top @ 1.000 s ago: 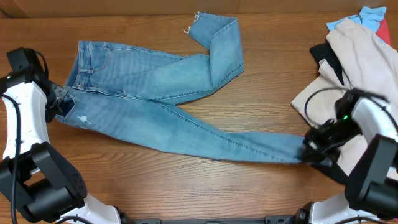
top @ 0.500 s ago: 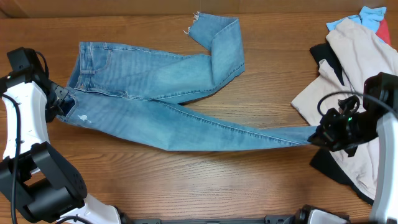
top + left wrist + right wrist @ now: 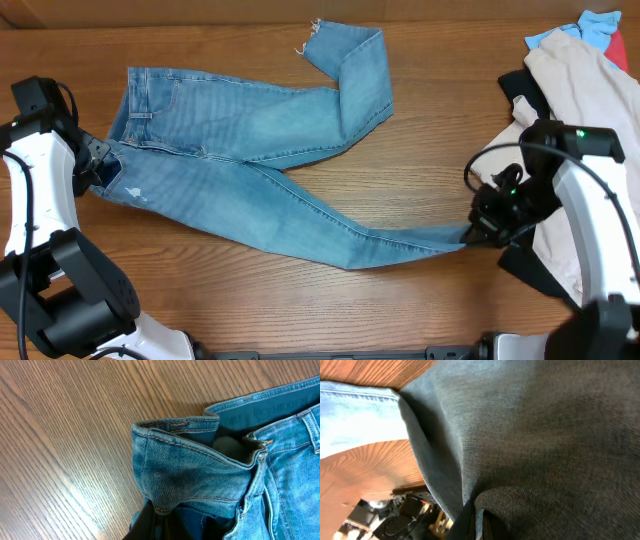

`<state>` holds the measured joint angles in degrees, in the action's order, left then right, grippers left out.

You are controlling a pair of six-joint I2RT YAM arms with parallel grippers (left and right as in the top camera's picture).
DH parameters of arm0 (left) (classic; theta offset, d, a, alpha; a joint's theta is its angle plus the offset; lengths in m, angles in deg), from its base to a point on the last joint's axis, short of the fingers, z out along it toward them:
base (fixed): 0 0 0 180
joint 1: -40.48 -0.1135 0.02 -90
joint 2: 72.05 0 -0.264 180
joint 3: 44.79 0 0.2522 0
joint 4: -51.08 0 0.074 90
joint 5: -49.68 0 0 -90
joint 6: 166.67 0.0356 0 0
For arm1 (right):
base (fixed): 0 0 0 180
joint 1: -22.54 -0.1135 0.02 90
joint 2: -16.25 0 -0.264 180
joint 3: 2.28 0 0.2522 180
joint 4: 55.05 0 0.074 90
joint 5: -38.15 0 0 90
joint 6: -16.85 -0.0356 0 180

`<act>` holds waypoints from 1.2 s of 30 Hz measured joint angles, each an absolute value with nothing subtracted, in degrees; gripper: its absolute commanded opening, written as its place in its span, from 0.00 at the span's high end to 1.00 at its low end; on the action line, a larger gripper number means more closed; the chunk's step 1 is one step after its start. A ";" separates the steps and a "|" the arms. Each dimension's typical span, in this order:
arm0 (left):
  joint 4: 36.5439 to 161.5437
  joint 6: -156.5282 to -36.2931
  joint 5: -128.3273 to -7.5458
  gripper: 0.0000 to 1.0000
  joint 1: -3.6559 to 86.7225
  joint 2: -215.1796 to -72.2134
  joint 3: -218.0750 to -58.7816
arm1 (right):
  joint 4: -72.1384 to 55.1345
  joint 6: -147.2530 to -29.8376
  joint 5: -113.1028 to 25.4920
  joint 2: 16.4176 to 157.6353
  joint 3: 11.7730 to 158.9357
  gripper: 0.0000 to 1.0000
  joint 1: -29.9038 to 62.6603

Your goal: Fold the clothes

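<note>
The clothes are light blue jeans (image 3: 250,130) spread over the wooden table. The upper leg bends back, its frayed hem (image 3: 338,42) at the far edge. The lower leg runs right to my right gripper (image 3: 476,230), which is shut on its end and holds it well above the table. At the left, my left gripper (image 3: 100,160) is shut on the waistband corner. In the left wrist view the bunched waistband (image 3: 175,455) rises from the left gripper (image 3: 160,527). Dark denim (image 3: 545,435) fills the right wrist view, pinched at the right gripper (image 3: 480,527).
A pale beige garment (image 3: 590,90) lies heaped at the right, over a black one (image 3: 520,85). Bright-blue (image 3: 598,20) and red (image 3: 627,45) pieces sit at the far right corner. Bare wood (image 3: 430,130) shows between the jeans and the heap.
My right gripper first lifted the leg end and drew it taut to the right, then came back left, so the lower leg now sags. The left arm has not moved.
</note>
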<state>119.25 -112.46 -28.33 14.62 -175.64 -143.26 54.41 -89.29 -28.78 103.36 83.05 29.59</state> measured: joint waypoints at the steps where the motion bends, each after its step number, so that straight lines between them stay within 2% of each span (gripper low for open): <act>1: 119.21 -112.46 -28.33 0.95 14.62 -175.64 -143.26 | 53.32 -88.28 -27.99 104.79 83.05 0.94 30.92; 8: 119.25 -112.46 -28.33 0.96 14.62 -175.64 -143.26 | 41.12 -85.20 -26.11 116.26 82.98 0.96 39.67; 14: 119.29 -112.46 -28.38 0.96 14.62 -175.64 -143.26 | 25.30 -86.14 -25.43 123.47 82.92 0.95 41.74; 21: 119.51 -112.46 -28.75 0.96 14.62 -175.64 -143.26 | 13.76 -87.80 -25.48 123.67 82.83 0.77 41.61; 26: 119.53 -112.46 -28.77 0.96 14.62 -175.64 -143.26 | 17.30 -88.11 -26.94 123.69 85.34 0.74 42.97; 32: 119.53 -112.46 -28.77 0.96 14.62 -175.64 -143.26 | 30.98 -87.61 -30.16 123.47 96.05 0.73 48.54; 36: 119.56 -112.46 -28.77 0.95 14.62 -175.64 -143.26 | 37.54 -86.43 -35.14 123.19 97.39 0.73 51.10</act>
